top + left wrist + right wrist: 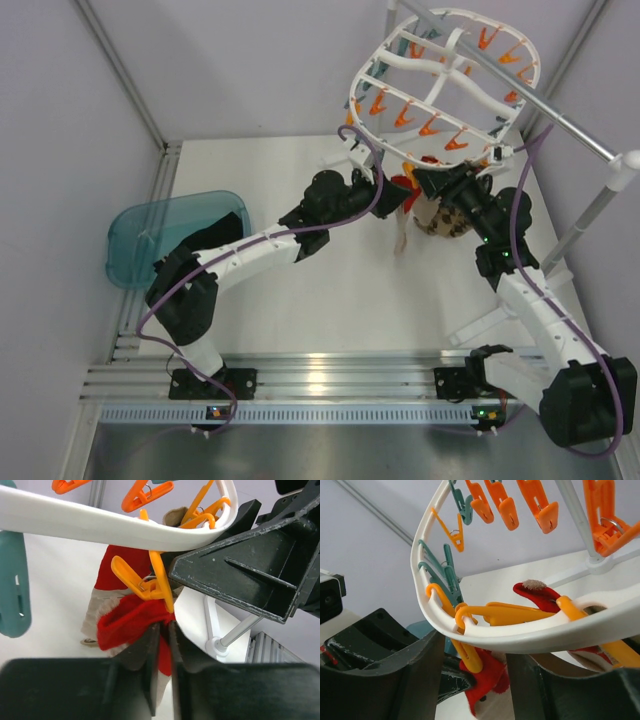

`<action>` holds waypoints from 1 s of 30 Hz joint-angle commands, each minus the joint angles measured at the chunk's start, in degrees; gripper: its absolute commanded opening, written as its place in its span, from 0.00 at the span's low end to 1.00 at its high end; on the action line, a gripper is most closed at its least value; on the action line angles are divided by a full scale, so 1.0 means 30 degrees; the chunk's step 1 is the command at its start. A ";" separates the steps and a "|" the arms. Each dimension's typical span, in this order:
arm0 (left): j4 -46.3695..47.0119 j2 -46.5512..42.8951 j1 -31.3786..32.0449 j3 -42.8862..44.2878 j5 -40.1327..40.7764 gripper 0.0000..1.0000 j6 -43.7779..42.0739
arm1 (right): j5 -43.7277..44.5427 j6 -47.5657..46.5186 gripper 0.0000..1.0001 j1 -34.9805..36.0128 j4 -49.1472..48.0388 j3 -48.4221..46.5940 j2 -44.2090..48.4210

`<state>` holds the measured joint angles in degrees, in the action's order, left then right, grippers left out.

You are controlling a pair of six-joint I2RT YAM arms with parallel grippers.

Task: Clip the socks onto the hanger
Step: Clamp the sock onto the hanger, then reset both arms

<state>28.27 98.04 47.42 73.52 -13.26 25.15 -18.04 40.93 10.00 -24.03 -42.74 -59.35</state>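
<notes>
Left claw (162, 632) narrow, pinching red end of socks (127, 622); orange peg (150, 587) on hanger (75, 522) just above. Right claw (475, 665) wide, astride peg. Risk: shallow peg bite, slip to desk (300, 300) on release.

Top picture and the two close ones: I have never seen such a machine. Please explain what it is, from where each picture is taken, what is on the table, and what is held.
These are two robot arms, each ending in a two-finger gripper. The top picture looks down from above and behind them; the close ones come from cameras on the wrists. A white hanger ringed with pegs hangs on a grey rail stand. A teal bin sits on the table, left. The left gripper pinches a red-and-cream sock below an orange peg. The right gripper stands open around the hanger's rim, holding nothing.
</notes>
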 commanded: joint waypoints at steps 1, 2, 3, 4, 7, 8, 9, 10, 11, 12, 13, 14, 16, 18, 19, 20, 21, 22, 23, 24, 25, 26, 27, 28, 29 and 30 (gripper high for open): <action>0.0860 -0.0129 0.0073 0.0779 -0.0298 0.22 -0.0587 | 0.0242 -0.0691 0.51 -0.0051 0.0478 0.0009 0.1032; 0.0685 -0.0218 0.0015 0.0691 -0.0269 0.34 -0.0676 | 0.0301 -0.0809 0.52 -0.0081 0.0655 -0.0020 0.1121; 0.0538 -0.0306 0.0043 0.0603 -0.0153 0.42 -0.0793 | 0.0301 -0.1071 0.53 -0.0168 0.1005 -0.0020 0.1238; 0.0392 -0.0539 -0.0015 0.0428 -0.0065 0.49 -0.1026 | 0.0272 -0.1219 0.54 -0.0343 0.1212 -0.0020 0.1471; -0.0457 -0.1182 -0.0161 -0.0040 0.0316 0.66 -0.1495 | 0.0097 -0.1802 0.59 -0.0637 0.2001 -0.0050 0.2028; -0.0604 -0.1418 -0.0336 -0.0274 0.0346 0.70 -0.1613 | 0.0067 -0.2067 0.62 -0.0754 0.2266 -0.0021 0.2175; -0.0983 -0.1652 -0.0453 -0.0480 0.0404 0.77 -0.1731 | 0.0009 -0.2505 0.65 -0.0813 0.2529 -0.0020 0.2351; -0.1247 -0.2147 -0.0658 -0.0830 0.0434 0.82 -0.1964 | -0.0021 -0.2771 0.68 -0.0930 0.3170 -0.0050 0.2759; -0.1511 -0.2442 -0.0805 -0.1036 0.0347 0.84 -0.2082 | -0.0050 -0.3092 0.75 -0.0902 0.3438 -0.0050 0.2937; -0.2152 -0.3025 -0.0951 -0.1416 0.0230 0.89 -0.2257 | -0.0050 -0.3676 0.78 -0.0960 0.3759 -0.0079 0.3141; -0.2506 -0.3350 -0.1301 -0.1593 0.0142 0.91 -0.2317 | -0.0050 -0.3971 0.81 -0.0989 0.4111 -0.0050 0.3608; -0.2974 -0.3673 -0.1536 -0.1798 0.0112 0.95 -0.2405 | -0.0050 -0.4264 0.88 -0.0989 0.4810 -0.0108 0.3815; -0.4695 -0.4491 -0.2237 -0.2034 -0.0034 0.98 -0.2523 | -0.0137 -0.5231 0.97 -0.1019 0.5546 -0.0138 0.4312; -0.5902 -0.5253 -0.2883 -0.2064 -0.0267 0.98 -0.2435 | -0.0313 -0.6107 1.00 -0.1019 0.6543 -0.0138 0.4665; -0.7271 -0.5490 -0.3611 -0.2035 -0.0298 0.98 -0.2348 | -0.0372 -0.6374 1.00 -0.1048 0.6807 -0.0051 0.4986; -0.8010 -0.5666 -0.4025 -0.1977 -0.0327 0.98 -0.2347 | -0.0517 -0.6638 1.00 -0.1019 0.7360 -0.0021 0.5163; -0.9091 -0.5871 -0.4377 -0.1570 -0.0211 0.98 -0.2405 | -0.0519 -0.7191 1.00 -0.1048 0.7656 0.0009 0.5281; -1.1161 -0.5873 -0.5047 -0.1305 -0.0065 0.98 -0.2667 | -0.0577 -0.7487 1.00 -0.1048 0.7949 0.0067 0.5572; -1.2197 -0.5873 -0.5344 -0.1041 -0.0006 0.98 -0.2930 | -0.0752 -0.7867 1.00 -0.1048 0.8474 0.0067 0.5720; -1.2961 -0.5902 -0.5666 -0.0661 -0.0092 0.98 -0.3252 | -0.0782 -0.8567 1.00 -0.1048 0.9059 0.0154 0.5838; -1.3607 -0.5960 -0.6337 -0.0542 -0.0238 0.98 -0.3516 | -0.0696 -0.8777 0.99 -0.1048 0.9297 0.0358 0.6071; -1.4890 -0.5990 -0.6575 -0.0482 0.0080 0.98 -0.3867 | -0.0492 -0.9069 1.00 -0.1048 0.9590 0.0447 0.6218; -1.5337 -0.6106 -0.6868 -0.0482 0.0605 0.98 -0.4508 | -0.0432 -0.9797 1.00 -0.1048 1.0144 0.0564 0.6394; -1.5748 -0.6253 -0.7074 -0.0627 0.0813 0.98 -0.4979 | -0.0286 -1.0065 1.00 -0.1048 1.0439 0.0739 0.6511; -1.5926 -0.6515 -0.7308 -0.0918 0.0757 0.98 -0.5361 | -0.0053 -1.0271 1.00 -0.1048 1.0732 0.0857 0.6629; -1.5783 -0.7185 -0.7890 -0.1878 0.0699 0.98 -0.5887 | -0.0021 -1.0824 1.00 -0.1048 1.0996 0.0974 0.6688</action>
<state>-12.16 81.03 25.91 69.87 -12.08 13.08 -19.07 14.41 7.31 4.67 -40.69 -40.27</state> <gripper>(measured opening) 0.980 0.996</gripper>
